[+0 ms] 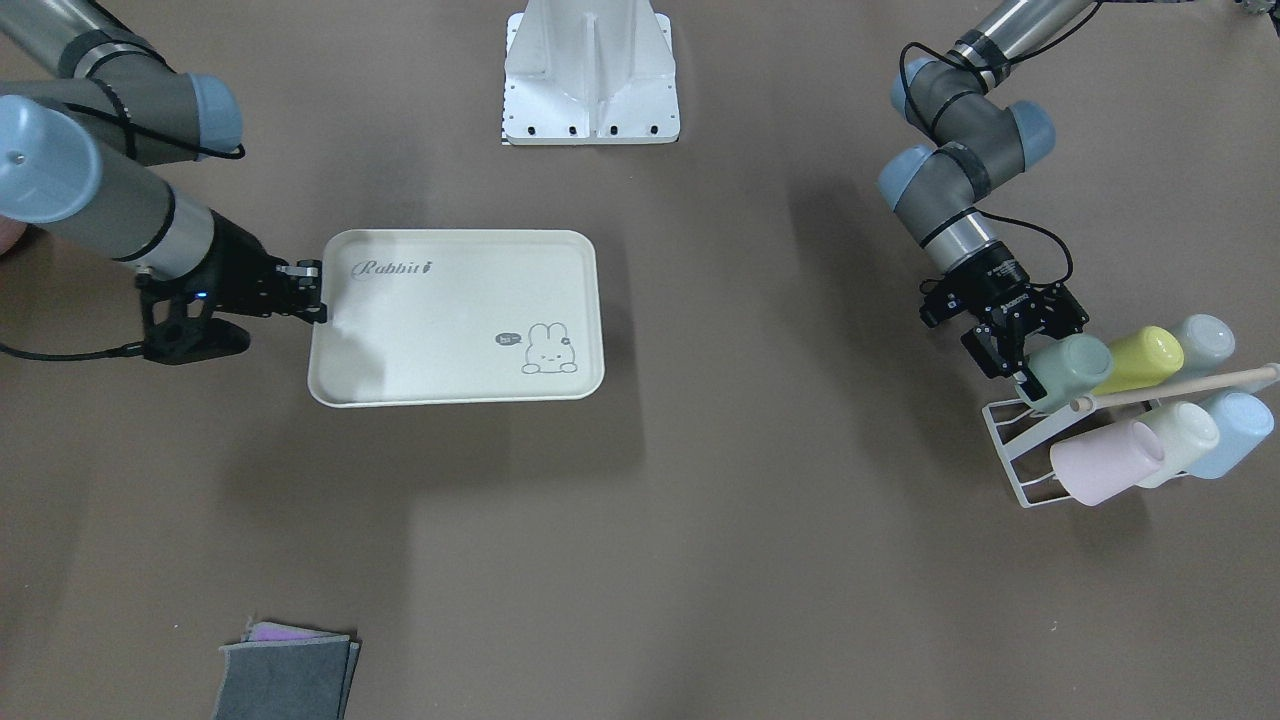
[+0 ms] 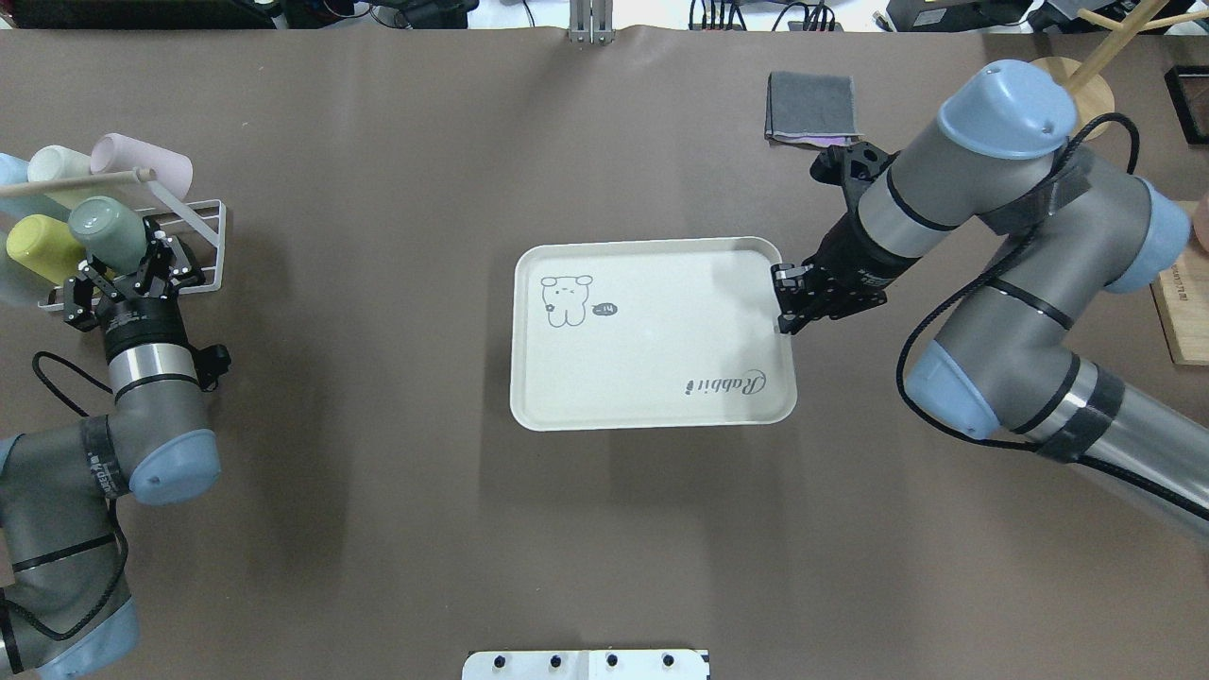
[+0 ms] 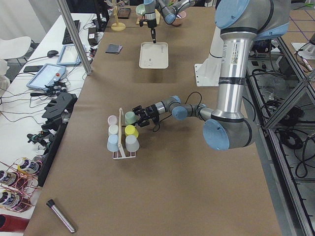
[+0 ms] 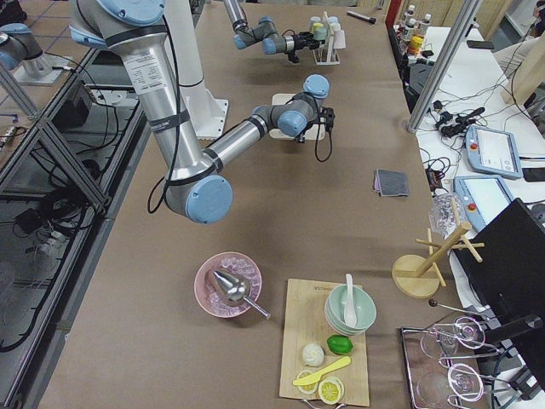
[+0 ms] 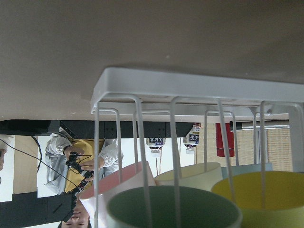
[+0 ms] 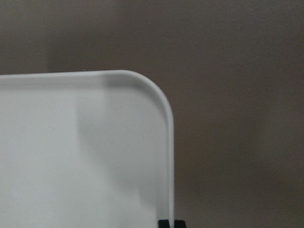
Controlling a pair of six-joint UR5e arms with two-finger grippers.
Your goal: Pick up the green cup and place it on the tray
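Closest of all, in the left wrist view, is the open mouth of the green cup (image 5: 173, 209). A thin wire of the white rack (image 5: 190, 85) goes up inside it. The cup leans on that wire. Its mouth points at the left jaws and its bottom points away, so its long way runs straight out from them. The left jaws are spread wide, right at the cup's rim. I cannot tell if they touch it. I think the cup has to slide off along the wire, not sideways.

A yellow cup (image 5: 266, 199) sits just beside it, and a pink cup (image 5: 114, 183) is on the other side. The left arm (image 2: 151, 378) is by far the nearer one.

The tray (image 1: 450, 310) is held up above the middle of the tabletop (image 1: 700, 550), well apart from the rack. The right jaws look pinched on its rim near a corner. The tray says "Rabbit", with a small bunny (image 1: 548, 350). The words in the bunny's speech bubble are too small to read.
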